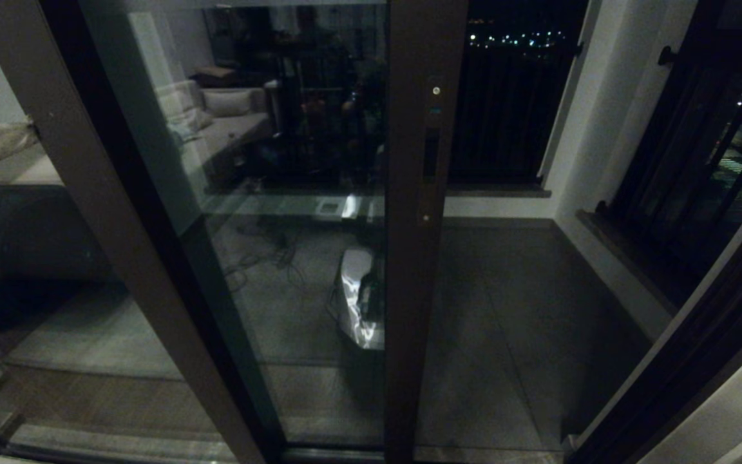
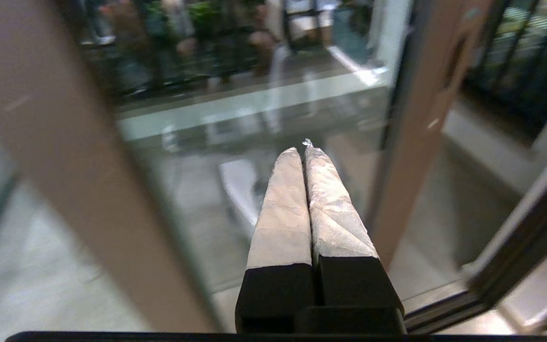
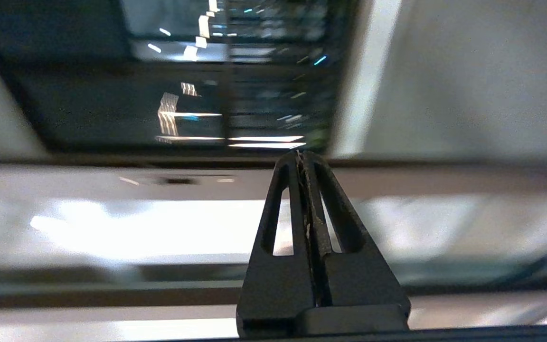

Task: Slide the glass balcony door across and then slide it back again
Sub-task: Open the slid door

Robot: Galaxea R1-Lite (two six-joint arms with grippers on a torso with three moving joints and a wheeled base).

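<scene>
The glass balcony door stands in the middle of the head view, and its dark brown upright edge [image 1: 409, 290] carries the narrow slot handle [image 1: 431, 151] and a small round lock [image 1: 436, 91]. An open gap lies to the right of that edge. Neither gripper shows in the head view. My left gripper [image 2: 302, 149] is shut on nothing, with its taped fingers pointing at the glass a little left of the door's edge [image 2: 420, 156], apart from it. My right gripper [image 3: 300, 154] is shut and empty, facing a blurred brown stile [image 3: 420, 183] with a dark slot [image 3: 176, 180].
The fixed glass panel's plain brown stile [image 1: 107, 212] slants across the left. The dark door frame [image 1: 699, 335] bounds the opening on the right. Beyond lie the tiled balcony floor [image 1: 506, 309], a white wall [image 1: 593, 148] and dark railings [image 1: 506, 109].
</scene>
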